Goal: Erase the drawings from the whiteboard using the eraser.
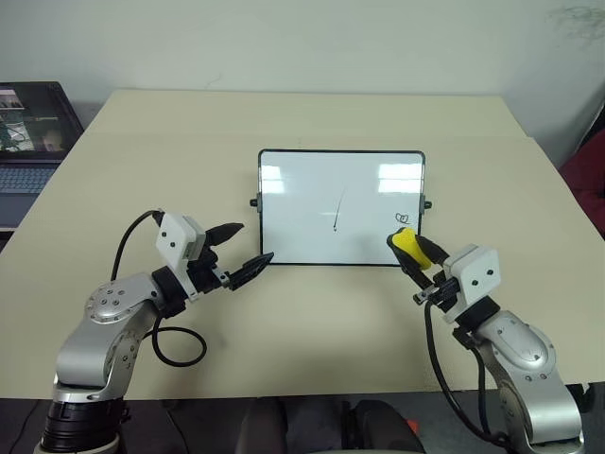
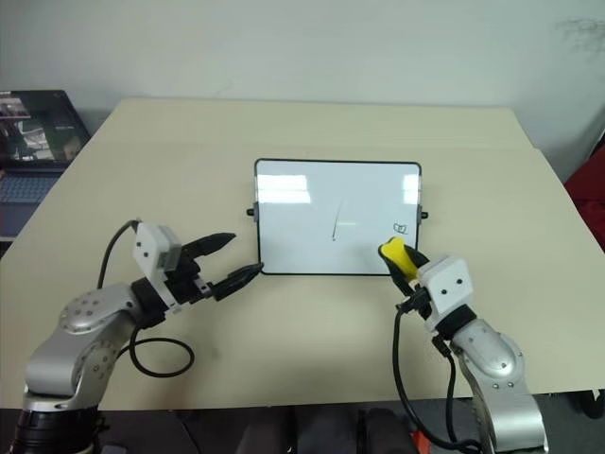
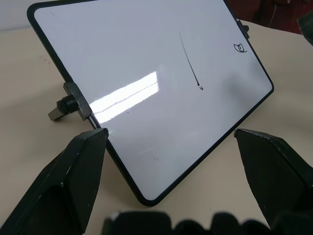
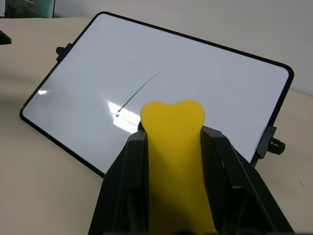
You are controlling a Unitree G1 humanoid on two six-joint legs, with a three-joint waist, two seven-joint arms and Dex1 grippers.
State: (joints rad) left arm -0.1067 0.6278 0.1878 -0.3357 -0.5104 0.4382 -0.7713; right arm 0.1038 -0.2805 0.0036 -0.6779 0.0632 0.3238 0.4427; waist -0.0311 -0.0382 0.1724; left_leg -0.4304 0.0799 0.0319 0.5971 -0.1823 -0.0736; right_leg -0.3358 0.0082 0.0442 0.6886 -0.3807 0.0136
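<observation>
The whiteboard stands tilted in the middle of the table. On it I see two of the drawings, a slanted stroke and a tiny heart-like loop. My right gripper is shut on the yellow eraser, held just in front of the board's lower right corner, below the loop. In the right wrist view the eraser sticks out between the fingers toward the stroke. My left gripper is open beside the board's lower left corner, with the board's edge between its fingers.
The board rests on a beige table, with a small black knob on each side of its frame. An open laptop sits off the table's far left. A dark red object lies past the right edge.
</observation>
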